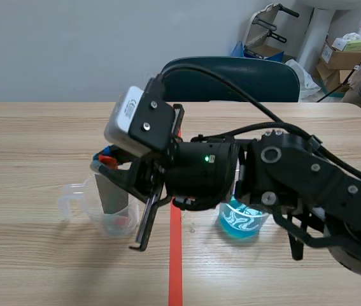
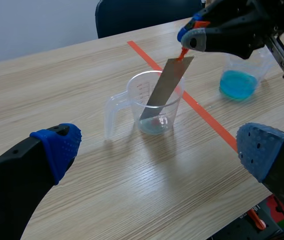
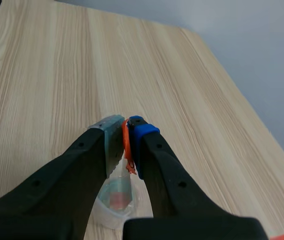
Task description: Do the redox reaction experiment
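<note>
Left gripper (image 2: 159, 150) hovers, jaws apart, near the clear plastic handled measuring cup (image 2: 154, 102) on the wooden bench (image 2: 81, 75), where the right gripper (image 3: 125, 132), jaws clamped on its orange tab (image 2: 183, 52), stands the grey metal strip (image 2: 164, 87); the clear beaker of blue solution (image 2: 238, 82) beyond seemingly remains to be poured.

We record a grey metal strip (image 2: 166, 85), a clear measuring cup (image 2: 135, 97), blue liquid (image 2: 238, 86) in a clear beaker (image 2: 257, 65), blue dotted pads (image 2: 62, 146), an orange-red tape line (image 2: 204, 117) and a light wood-grain worktop (image 2: 56, 80).
</note>
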### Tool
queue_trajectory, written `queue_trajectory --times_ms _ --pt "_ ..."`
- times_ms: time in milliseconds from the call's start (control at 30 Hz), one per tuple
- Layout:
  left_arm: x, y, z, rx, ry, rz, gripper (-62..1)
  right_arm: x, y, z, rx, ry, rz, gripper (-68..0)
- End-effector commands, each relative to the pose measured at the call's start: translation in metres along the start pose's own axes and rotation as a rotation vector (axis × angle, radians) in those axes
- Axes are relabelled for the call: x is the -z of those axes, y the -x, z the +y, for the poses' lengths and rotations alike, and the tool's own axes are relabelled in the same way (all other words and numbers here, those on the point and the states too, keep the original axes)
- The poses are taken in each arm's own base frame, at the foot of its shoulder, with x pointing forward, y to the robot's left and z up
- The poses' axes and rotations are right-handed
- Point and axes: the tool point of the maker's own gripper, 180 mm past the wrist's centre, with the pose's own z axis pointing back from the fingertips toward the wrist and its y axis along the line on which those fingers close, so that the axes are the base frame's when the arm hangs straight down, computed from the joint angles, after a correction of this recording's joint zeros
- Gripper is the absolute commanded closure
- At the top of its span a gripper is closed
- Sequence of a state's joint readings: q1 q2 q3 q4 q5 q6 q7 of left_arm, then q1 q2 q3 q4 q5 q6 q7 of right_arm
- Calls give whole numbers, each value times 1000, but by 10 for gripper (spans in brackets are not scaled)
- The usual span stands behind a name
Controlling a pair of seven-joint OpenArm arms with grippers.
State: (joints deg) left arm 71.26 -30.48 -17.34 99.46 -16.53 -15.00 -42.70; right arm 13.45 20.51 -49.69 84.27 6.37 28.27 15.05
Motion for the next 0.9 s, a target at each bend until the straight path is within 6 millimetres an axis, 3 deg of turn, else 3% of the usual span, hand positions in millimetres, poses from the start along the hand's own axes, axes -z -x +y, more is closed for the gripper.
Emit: queue_trajectory --times_ms 0,367,867 --pt "2 -7 2 10 -9 -31 -623 3 -16 -16 -8 19 -33 -6" --pt "10 -13 7 30 -15 -67 -623 8 -35 -44 83 30 51 -6" --pt "10 -13 6 32 -11 -65 -623 9 -70 -38 102 12 129 -6"
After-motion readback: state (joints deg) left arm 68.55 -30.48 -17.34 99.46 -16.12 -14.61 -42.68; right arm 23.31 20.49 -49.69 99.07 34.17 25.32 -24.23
